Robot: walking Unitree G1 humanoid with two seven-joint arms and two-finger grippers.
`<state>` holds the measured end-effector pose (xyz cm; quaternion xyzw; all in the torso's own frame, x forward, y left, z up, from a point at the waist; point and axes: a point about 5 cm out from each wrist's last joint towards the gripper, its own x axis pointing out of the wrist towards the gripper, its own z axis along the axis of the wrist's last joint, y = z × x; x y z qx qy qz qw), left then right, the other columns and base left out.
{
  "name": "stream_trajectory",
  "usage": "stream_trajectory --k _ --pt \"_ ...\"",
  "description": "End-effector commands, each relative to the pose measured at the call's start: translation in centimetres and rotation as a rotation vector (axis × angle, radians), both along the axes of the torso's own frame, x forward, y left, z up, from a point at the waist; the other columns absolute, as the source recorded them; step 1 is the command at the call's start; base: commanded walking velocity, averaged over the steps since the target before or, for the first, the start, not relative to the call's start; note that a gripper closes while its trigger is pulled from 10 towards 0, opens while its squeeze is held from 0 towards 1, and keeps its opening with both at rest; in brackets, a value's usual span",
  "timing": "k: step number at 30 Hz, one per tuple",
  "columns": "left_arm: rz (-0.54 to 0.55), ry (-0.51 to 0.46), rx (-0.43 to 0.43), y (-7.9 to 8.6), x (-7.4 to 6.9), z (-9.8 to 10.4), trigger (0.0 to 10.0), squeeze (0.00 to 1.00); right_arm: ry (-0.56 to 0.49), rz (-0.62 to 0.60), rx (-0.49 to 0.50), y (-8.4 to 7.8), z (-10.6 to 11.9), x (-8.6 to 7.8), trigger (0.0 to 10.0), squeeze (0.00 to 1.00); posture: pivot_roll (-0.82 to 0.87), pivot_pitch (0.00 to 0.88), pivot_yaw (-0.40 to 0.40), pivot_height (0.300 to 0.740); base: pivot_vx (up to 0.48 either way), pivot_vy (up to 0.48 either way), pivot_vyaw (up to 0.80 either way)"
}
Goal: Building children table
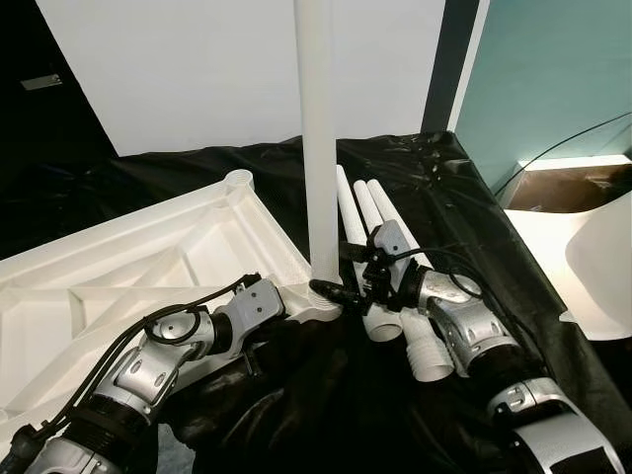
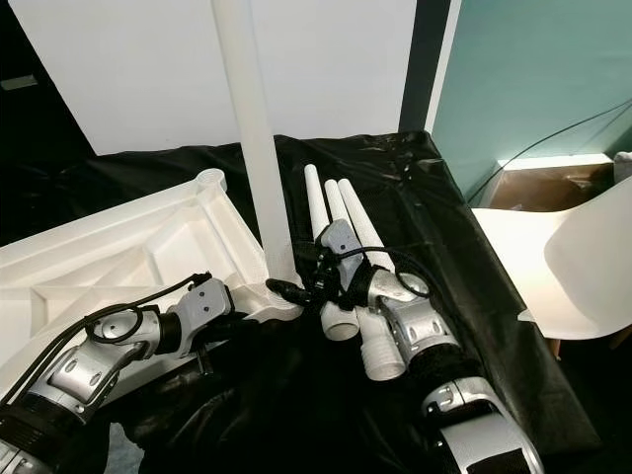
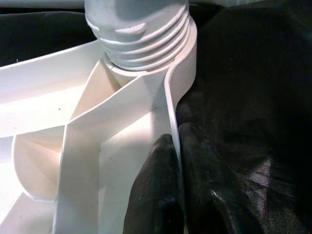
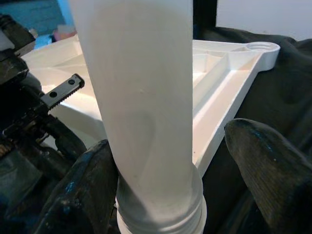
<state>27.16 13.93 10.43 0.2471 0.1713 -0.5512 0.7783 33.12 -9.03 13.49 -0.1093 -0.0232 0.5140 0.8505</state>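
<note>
Upright, the smooth white leg (image 1: 318,138) stands between the spread right hand (image 4: 161,170); left hand (image 3: 173,195) pinches the ribbed tabletop (image 1: 118,267).

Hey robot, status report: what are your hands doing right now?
Left gripper pinches white ribbed tabletop rim. Right gripper open around upright white table leg at its corner socket. Three spare white legs alongside on black cloth.

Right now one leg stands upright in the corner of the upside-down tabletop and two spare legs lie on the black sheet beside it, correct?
Not quite: three spare legs lie on the black sheet, not two, as the left eye view shows. The rest holds: one leg stands upright in the corner of the upside-down tabletop.
</note>
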Motion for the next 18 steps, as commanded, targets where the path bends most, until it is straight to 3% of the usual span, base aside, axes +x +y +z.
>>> stream_trajectory --k 1,2,3,9,15,16,17,18 --pt "-0.112 0.181 0.076 0.3 -2.2 -2.8 10.0 0.00 -0.007 -0.021 -0.036 -1.1 0.3 0.7 8.3 0.00 0.07 0.000 0.030 0.740 0.000 0.000 0.00" --pt "-0.112 0.181 0.076 0.3 -2.2 -2.8 10.0 0.00 -0.007 -0.021 -0.036 -1.1 0.3 0.7 8.3 0.00 0.07 0.000 0.030 0.740 0.000 0.000 0.00" --pt "-0.112 0.180 0.076 0.3 -2.2 -2.8 10.0 0.00 0.001 0.005 -0.043 -0.9 0.2 0.7 0.0 0.00 0.07 0.000 0.030 0.740 0.000 0.000 0.00" --pt "-0.105 0.177 0.078 0.4 -2.1 -2.7 10.0 0.00 0.026 0.030 -0.042 -0.6 0.1 0.7 0.0 0.00 0.08 0.000 0.025 0.740 0.000 0.000 0.00" --pt "-0.098 0.175 0.077 0.5 -2.1 -2.7 10.0 0.00 0.046 -0.064 0.021 0.2 -1.1 0.1 0.0 0.00 0.08 0.000 0.020 0.740 0.000 0.000 0.00" --pt "-0.096 0.175 0.076 0.5 -2.1 -2.7 10.0 0.00 0.015 -0.176 0.084 0.7 -1.5 -0.3 0.0 0.00 0.08 0.000 0.017 0.740 0.000 0.000 0.00" --pt "-0.096 0.175 0.076 0.5 -2.1 -2.7 10.0 0.00 0.015 -0.176 0.084 0.7 -1.5 -0.3 0.0 0.00 0.08 0.000 0.017 0.740 0.000 0.000 0.00" --pt "-0.095 0.176 0.075 0.4 -2.1 -2.8 10.0 0.00 -0.031 -0.308 0.155 1.0 -1.9 -0.9 0.0 0.00 0.08 0.000 0.019 0.740 0.000 0.000 0.00"
